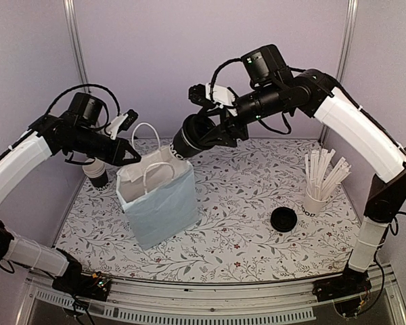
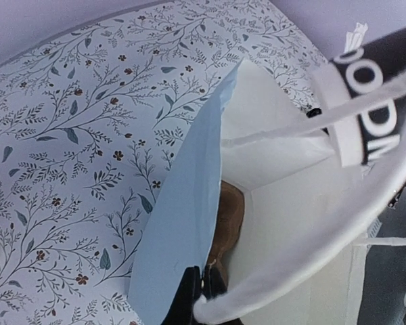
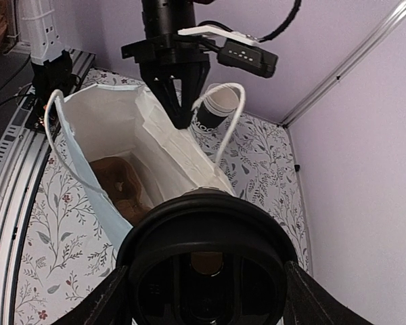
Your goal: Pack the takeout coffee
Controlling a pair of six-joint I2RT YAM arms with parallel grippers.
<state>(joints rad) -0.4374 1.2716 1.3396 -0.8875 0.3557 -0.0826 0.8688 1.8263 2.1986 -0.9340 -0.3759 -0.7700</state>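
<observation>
My right gripper (image 1: 204, 134) is shut on the takeout coffee (image 1: 188, 142), a black paper cup with a black lid. It holds the cup tilted in the air, just above the right rim of the pale-blue paper bag (image 1: 166, 203). In the right wrist view the lid (image 3: 206, 237) fills the bottom between my fingers (image 3: 101, 305), over the open bag (image 3: 169, 142). My left gripper (image 1: 132, 159) is shut on the bag's left rim, holding it open; the pinch shows in the left wrist view (image 2: 204, 288). A brown cardboard carrier (image 3: 118, 179) lies at the bag's bottom.
A stack of black cups without lids stands behind the bag at the left. A loose black lid (image 1: 283, 220) lies on the floral table. A white cup of wooden stirrers (image 1: 319, 193) stands at the right. The bag's white handles (image 1: 147, 128) stick up.
</observation>
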